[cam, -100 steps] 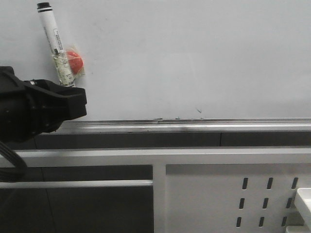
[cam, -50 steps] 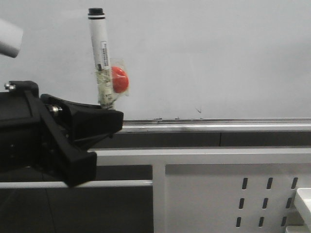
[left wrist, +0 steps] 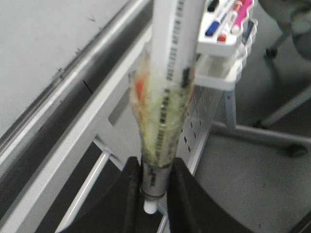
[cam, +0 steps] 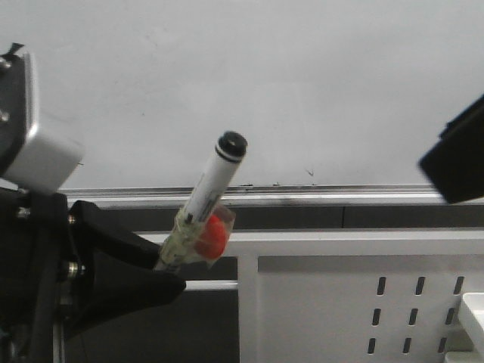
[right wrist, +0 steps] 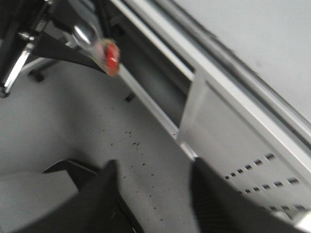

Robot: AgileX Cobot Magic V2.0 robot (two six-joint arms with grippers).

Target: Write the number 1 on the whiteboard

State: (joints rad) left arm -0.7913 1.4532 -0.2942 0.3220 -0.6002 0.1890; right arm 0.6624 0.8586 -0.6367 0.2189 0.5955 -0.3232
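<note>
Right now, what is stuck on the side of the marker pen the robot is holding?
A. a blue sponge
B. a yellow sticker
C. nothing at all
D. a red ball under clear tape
D. In the front view, a red ball sits against the marker pen under clear wrapping, just above the left pincer that grips the pen's lower end.
</note>
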